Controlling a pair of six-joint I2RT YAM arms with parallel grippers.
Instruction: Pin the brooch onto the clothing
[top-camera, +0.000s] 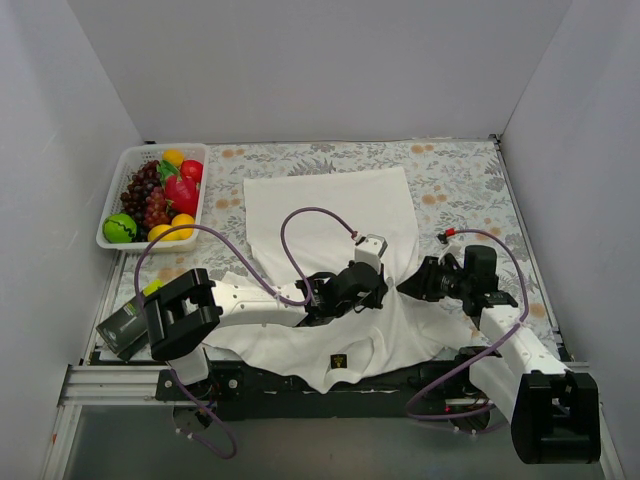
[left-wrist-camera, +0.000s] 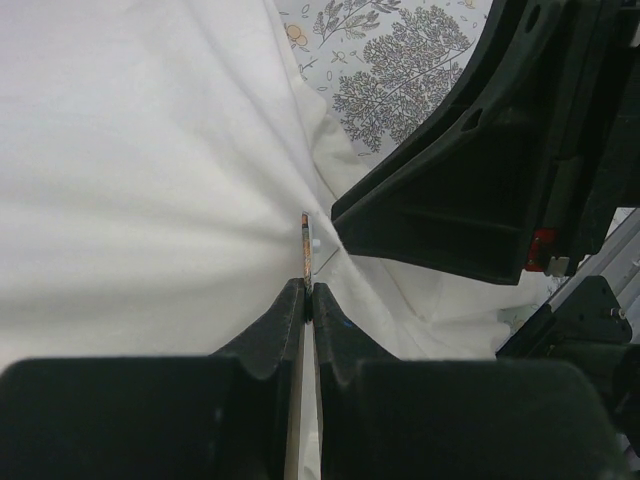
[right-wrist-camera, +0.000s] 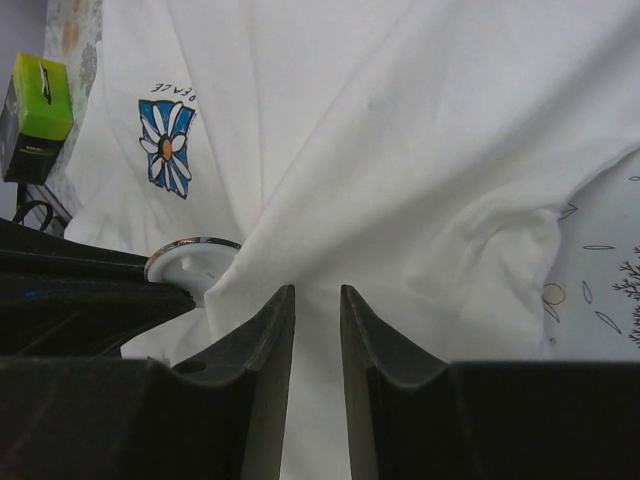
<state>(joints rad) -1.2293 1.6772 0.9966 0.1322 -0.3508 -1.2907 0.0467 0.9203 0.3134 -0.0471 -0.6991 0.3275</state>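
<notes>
The white T-shirt (top-camera: 330, 210) lies on the table, bunched up between my two grippers. Its blue-and-white flower print (right-wrist-camera: 167, 145) shows in the right wrist view, and its black-gold label (top-camera: 340, 362) is near the front edge. My left gripper (left-wrist-camera: 308, 290) is shut on the brooch (left-wrist-camera: 305, 235), which is edge-on and touches the cloth. In the right wrist view the brooch (right-wrist-camera: 190, 262) shows its pale back against a fold. My right gripper (right-wrist-camera: 317, 292) is part open at a raised fold of the shirt just right of the brooch. In the top view both grippers, left (top-camera: 383, 288) and right (top-camera: 408, 285), nearly meet.
A white basket (top-camera: 112, 205) of toy fruit stands at the back left. A green-and-black box (top-camera: 125, 325) sits by the left arm's base and shows in the right wrist view (right-wrist-camera: 38, 100). A floral cloth (top-camera: 470, 180) covers the table. White walls enclose it.
</notes>
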